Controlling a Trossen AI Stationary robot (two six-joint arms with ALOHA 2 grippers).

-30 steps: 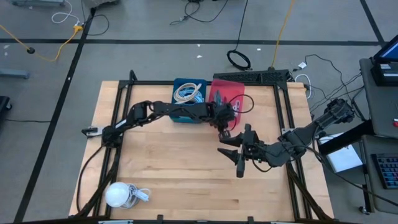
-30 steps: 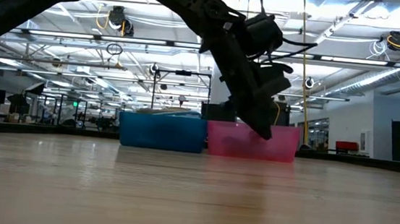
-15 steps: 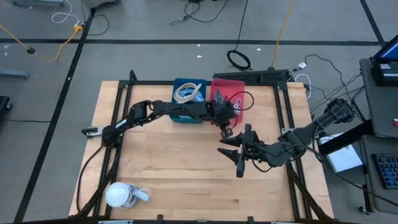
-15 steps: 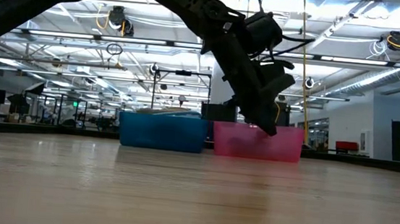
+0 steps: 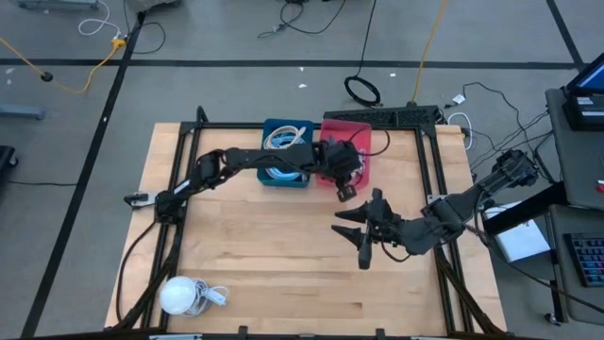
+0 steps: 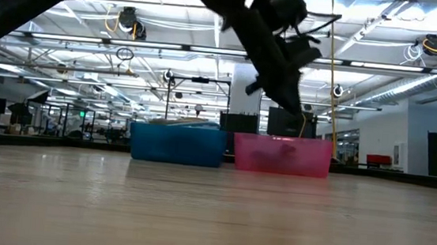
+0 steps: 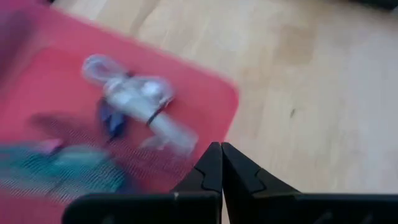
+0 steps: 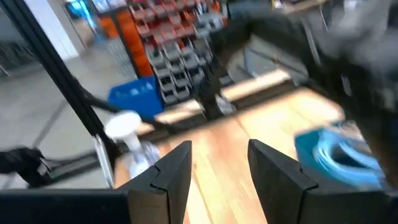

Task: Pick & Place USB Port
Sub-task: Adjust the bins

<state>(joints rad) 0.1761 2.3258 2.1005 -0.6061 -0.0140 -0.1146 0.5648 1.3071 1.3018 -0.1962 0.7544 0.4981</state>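
Observation:
A red bin point(image 5: 347, 149) stands at the table's far edge, next to a blue bin point(image 5: 286, 151) that holds coiled white cable. In the left wrist view a white bundled cable piece with blue parts point(image 7: 135, 99) lies on the red bin's floor point(image 7: 56, 93). My left gripper point(image 5: 343, 187) hangs shut and empty above the red bin's near edge; it also shows in the low view point(image 6: 287, 103) and its own wrist view point(image 7: 221, 155). My right gripper point(image 5: 364, 231) is open and empty over the table's middle right, and shows in its wrist view point(image 8: 219, 168).
A white round object with a white cable point(image 5: 181, 295) lies at the table's near left corner. Bare wooden tabletop point(image 5: 264, 255) spreads between the bins and the near edge. Black frame rails point(image 5: 429, 161) run along the table's sides.
My left gripper has risen and gone toward the far edge, from in front of the red bin to above its near edge, staying shut. The red bin has slid a little toward the table's right edge.

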